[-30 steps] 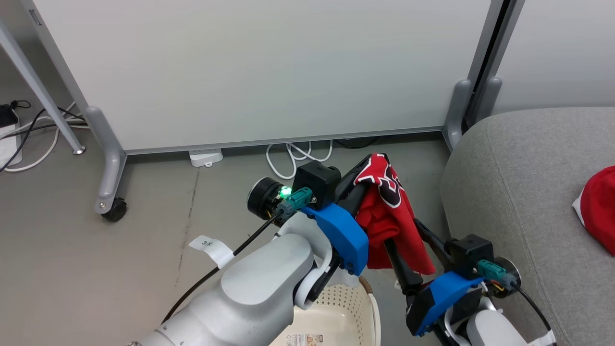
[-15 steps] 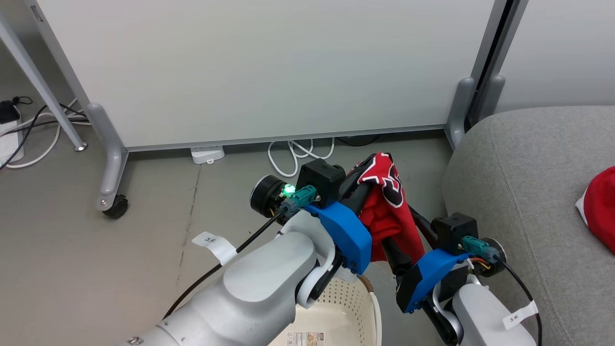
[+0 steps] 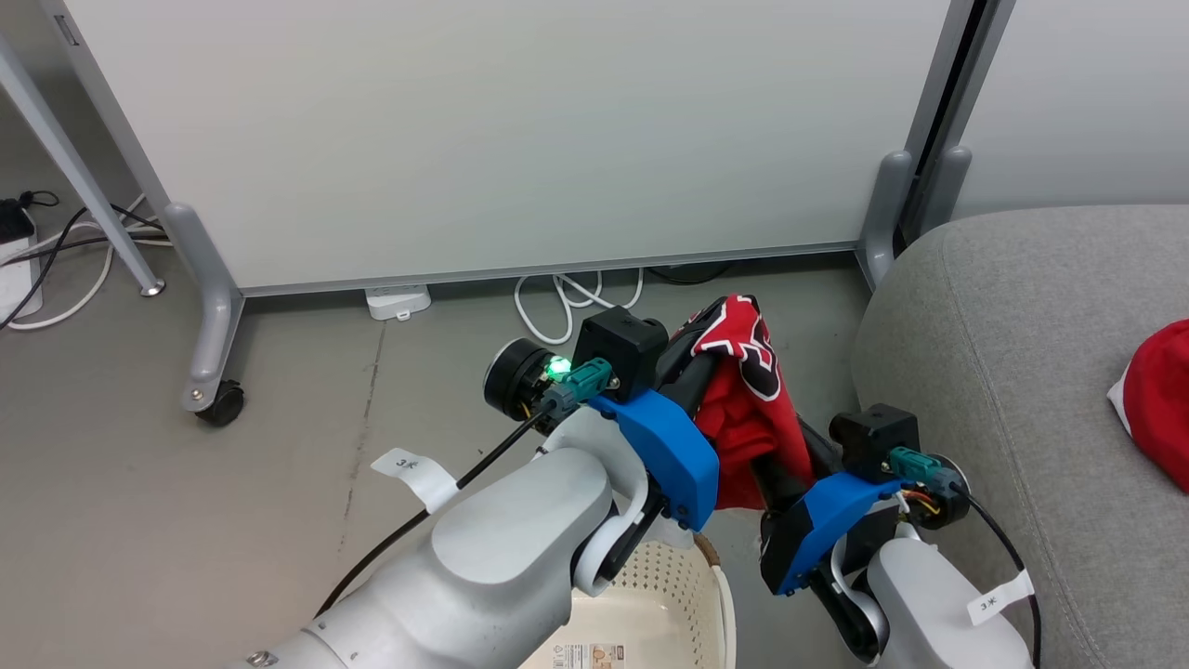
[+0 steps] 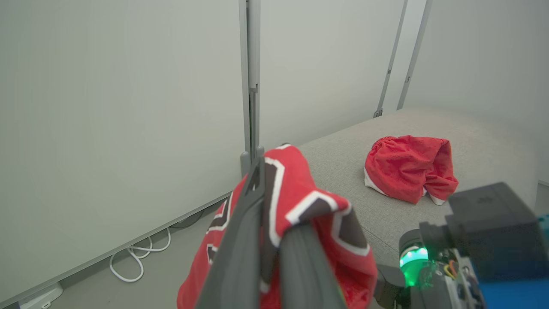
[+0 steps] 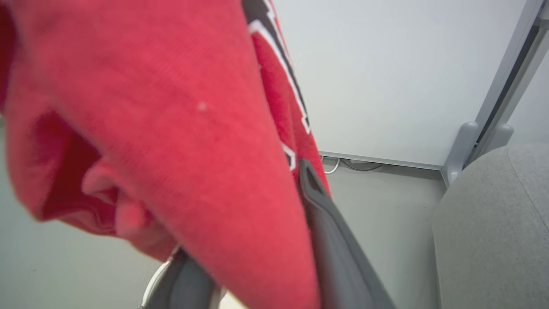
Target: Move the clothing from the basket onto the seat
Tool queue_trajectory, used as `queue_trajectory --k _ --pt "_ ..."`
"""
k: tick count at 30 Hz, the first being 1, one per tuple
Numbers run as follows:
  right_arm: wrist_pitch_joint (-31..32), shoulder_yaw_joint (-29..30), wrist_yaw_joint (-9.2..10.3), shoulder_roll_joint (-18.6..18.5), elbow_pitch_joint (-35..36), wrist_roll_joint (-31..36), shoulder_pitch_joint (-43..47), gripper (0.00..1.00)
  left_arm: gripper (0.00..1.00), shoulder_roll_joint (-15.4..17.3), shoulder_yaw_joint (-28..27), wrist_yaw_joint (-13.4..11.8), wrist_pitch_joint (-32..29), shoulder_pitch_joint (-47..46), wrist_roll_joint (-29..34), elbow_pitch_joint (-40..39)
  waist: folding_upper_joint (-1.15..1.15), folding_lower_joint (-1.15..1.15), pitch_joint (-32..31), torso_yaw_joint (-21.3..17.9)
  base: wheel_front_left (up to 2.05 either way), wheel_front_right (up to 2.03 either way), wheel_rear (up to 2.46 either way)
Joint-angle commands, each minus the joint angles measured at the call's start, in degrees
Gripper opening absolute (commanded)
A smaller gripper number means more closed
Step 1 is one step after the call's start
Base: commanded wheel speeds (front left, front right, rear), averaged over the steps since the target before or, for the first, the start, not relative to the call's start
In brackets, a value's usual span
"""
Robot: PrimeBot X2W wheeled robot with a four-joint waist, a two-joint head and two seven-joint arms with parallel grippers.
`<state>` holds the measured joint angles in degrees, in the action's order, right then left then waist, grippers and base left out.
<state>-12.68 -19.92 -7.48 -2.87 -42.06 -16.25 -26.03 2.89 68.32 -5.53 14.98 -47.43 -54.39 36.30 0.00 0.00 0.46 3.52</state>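
Observation:
My left gripper (image 3: 713, 334) is shut on the red jersey (image 3: 743, 390) and holds it up in the air above the basket (image 3: 717, 595), whose cream rim shows at the bottom. The jersey (image 4: 300, 206) drapes over the left fingers. My right gripper (image 3: 790, 455) sits just below and to the right, its jaws apart with the jersey's hanging cloth (image 5: 171, 128) between them; one finger (image 5: 334, 240) shows beside the fabric. The plain red garment (image 4: 407, 165) lies on the grey seat (image 3: 1003, 372) to the right.
White partition panels (image 3: 511, 139) stand behind on grey feet with a castor (image 3: 223, 404). White cables (image 3: 567, 307) and a power strip (image 3: 398, 302) lie on the floor under them. A slanted table leg (image 3: 84, 177) is at the far left.
My right gripper has moved slightly left to the hanging jersey, and its jaws have narrowed around the cloth. The left gripper still holds the jersey in about the same place.

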Motion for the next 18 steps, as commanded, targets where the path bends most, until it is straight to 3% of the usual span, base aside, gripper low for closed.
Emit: queue_trajectory --k 1,18 --pt "-0.5 -0.3 -0.03 0.0 -0.4 -0.4 -1.1 0.00 0.00 0.0 0.1 0.0 0.3 -0.5 0.0 -0.1 0.00 0.00 0.0 0.0 0.00 0.00 0.00" --pt "-1.7 -1.6 -0.03 0.0 -2.5 -2.4 -2.2 0.00 0.00 0.0 0.2 0.0 0.3 -0.2 -0.4 0.5 0.00 0.00 -0.3 -0.4 0.00 0.00 0.00"
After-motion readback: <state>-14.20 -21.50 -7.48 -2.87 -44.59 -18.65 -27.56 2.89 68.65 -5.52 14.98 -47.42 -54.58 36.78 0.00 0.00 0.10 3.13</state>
